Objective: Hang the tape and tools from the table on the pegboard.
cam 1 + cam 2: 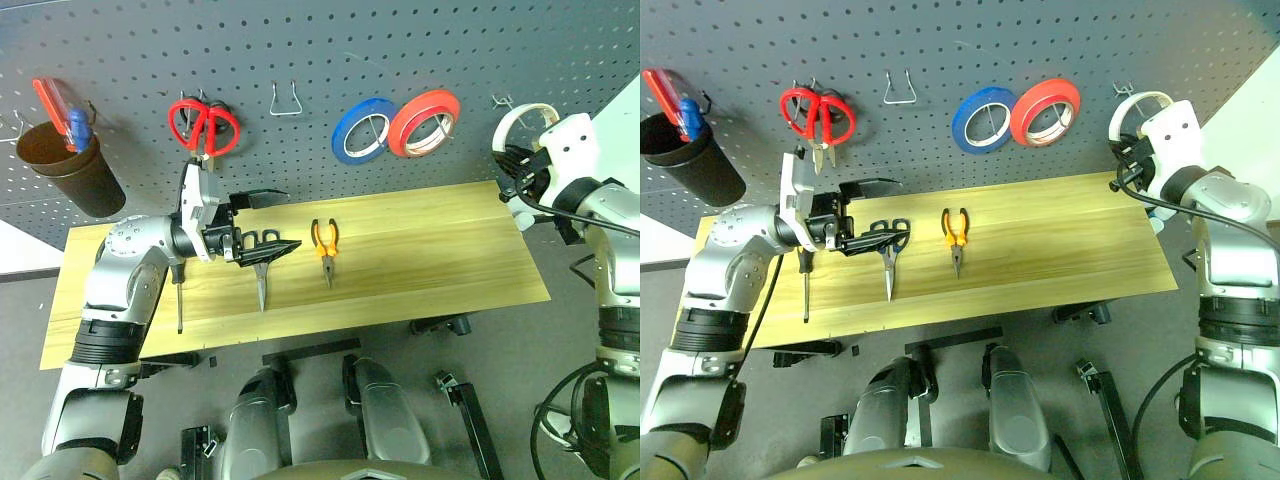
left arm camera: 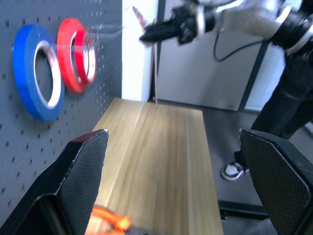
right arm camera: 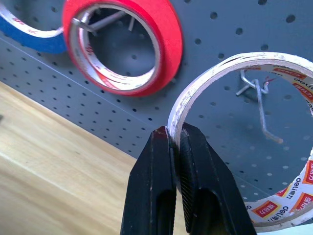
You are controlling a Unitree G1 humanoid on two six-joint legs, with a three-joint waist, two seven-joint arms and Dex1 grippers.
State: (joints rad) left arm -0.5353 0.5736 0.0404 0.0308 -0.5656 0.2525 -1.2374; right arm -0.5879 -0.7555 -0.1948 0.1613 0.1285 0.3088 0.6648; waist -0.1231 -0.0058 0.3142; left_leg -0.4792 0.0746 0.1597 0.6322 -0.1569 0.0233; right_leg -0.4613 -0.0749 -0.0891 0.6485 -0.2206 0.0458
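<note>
While right end effector is clamped on tape near a hook | pliers, scissors, apparently screwdriver on desk: 0 of 4 hung | left end effector apart, empty.

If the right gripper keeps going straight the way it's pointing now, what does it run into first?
Most likely the pegboard, near the bare wire hook. The right gripper, shut on the tape, points at the board; the hook shows through the ring, though how far off is unclear.
</note>
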